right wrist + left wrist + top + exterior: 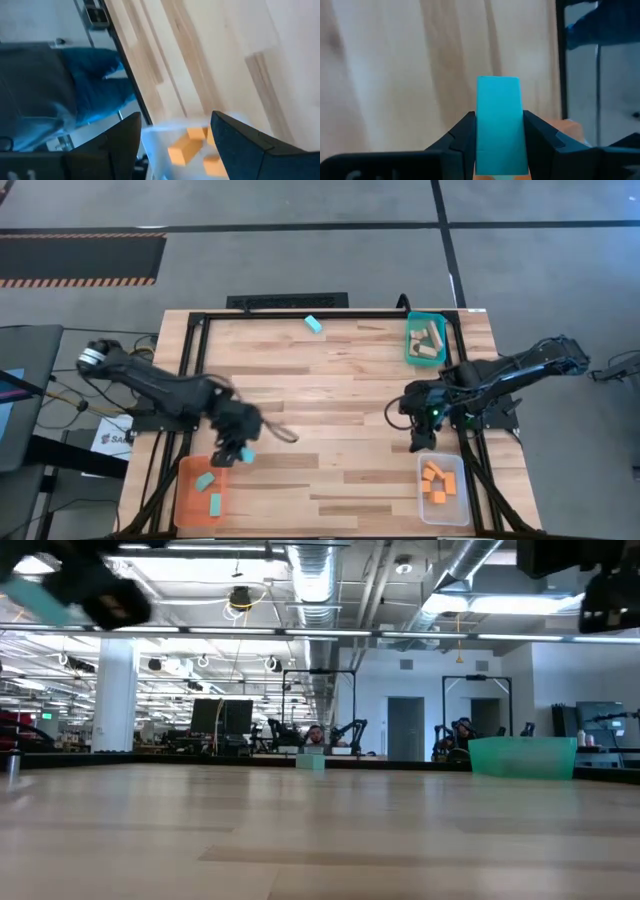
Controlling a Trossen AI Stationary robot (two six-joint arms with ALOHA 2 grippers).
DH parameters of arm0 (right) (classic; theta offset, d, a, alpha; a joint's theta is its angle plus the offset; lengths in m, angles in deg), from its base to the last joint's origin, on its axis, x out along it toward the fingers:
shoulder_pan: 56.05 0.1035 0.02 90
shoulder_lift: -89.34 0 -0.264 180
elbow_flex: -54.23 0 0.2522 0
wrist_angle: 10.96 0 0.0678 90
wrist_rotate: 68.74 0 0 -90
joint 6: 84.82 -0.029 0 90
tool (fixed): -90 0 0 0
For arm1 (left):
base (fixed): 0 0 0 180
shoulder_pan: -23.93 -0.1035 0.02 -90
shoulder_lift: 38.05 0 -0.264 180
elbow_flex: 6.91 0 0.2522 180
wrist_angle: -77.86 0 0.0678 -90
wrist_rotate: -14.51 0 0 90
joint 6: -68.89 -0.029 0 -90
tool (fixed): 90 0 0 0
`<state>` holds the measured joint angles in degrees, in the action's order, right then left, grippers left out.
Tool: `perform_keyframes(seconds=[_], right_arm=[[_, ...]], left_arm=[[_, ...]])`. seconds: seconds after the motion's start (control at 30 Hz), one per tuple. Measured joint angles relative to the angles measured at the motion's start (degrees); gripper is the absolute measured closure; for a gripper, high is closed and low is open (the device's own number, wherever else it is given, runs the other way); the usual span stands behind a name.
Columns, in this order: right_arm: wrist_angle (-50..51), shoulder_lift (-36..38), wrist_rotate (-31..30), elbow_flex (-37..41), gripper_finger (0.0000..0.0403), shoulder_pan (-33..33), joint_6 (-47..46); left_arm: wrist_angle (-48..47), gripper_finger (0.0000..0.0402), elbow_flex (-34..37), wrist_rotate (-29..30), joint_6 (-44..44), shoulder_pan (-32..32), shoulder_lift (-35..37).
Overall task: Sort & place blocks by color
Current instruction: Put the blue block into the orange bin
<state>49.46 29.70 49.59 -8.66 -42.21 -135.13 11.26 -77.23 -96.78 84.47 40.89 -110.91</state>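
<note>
Teal block [500, 125] clamped upright between left gripper [499, 145] fingers, seemingly above orange tray [188, 498].

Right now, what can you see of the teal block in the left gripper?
The teal block is a plain light teal-blue rectangular piece with smooth flat faces, no markings. The left gripper is shut on it, one dark finger against each long side, its end sticking out past the fingertips. From above it hangs by the orange tray, which holds two more teal blocks.

light wood plank tabletop [330, 410], orange tray [185, 505] at 7 o'clock, clear tray [442, 510] at 5, teal tray [413, 350] at 1, lone teal block [313, 324] at 12
</note>
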Motion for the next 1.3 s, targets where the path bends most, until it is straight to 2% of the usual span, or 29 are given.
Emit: perform_keyframes(seconds=[0.13,0.27,0.43,0.63,0.8,1.03,1.3], right_arm=[[-3.77,-0.02,-0.59,0.0,0.0138,-2.15,0.0],[-7.11,-0.02,-2.21,0.0,0.0138,-3.86,-0.15],[-10.13,-0.02,-4.6,0.0,0.0138,-4.58,-0.66],[-10.78,-0.02,-8.22,0.01,0.0138,-4.49,-1.16],[-12.19,-0.02,-9.24,0.0,0.0138,-4.49,-1.84],[-12.7,-0.02,-9.42,0.0,0.0138,-4.49,-1.81],[-12.68,-0.02,-9.44,0.01,0.0138,-5.34,-0.2]], left_arm=[[4.5,0.0303,6.61,2.52,12.88,8.29,5.99],[8.59,0.0303,10.72,5.1,22.16,15.42,8.85],[11.19,0.0303,13.88,6.77,26.27,22.14,9.03],[12.63,0.0303,17.45,6.47,29.66,26.87,9.05],[13.92,0.0303,18.32,6.72,28.03,30.4,9.14],[19.22,0.0303,16.89,6.91,22.02,30.87,11.58],[7.17,0.0303,16.74,0.43,18.09,31.82,12.63]])
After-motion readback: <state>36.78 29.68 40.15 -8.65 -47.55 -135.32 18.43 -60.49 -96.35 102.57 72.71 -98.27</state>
